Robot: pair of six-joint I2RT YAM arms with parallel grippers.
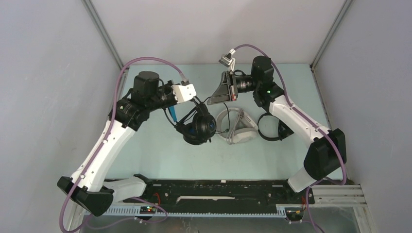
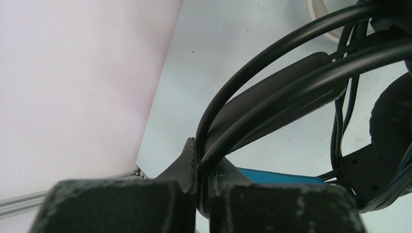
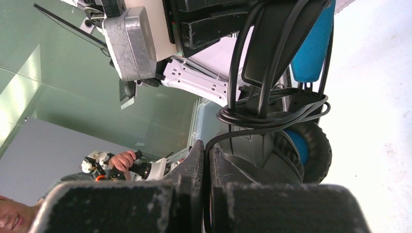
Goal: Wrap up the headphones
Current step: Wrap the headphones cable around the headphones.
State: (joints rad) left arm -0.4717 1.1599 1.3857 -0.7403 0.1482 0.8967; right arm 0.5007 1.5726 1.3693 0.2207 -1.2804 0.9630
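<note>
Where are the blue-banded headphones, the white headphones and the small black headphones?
blue-banded headphones (image 1: pixel 199 128): top view, ear cup.
white headphones (image 1: pixel 242 137): top view, ear cup.
small black headphones (image 1: pixel 283 131): top view, ear cup.

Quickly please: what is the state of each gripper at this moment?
Left gripper: closed on the headband of the black-and-blue headphones.
Right gripper: closed on their thin cable.
</note>
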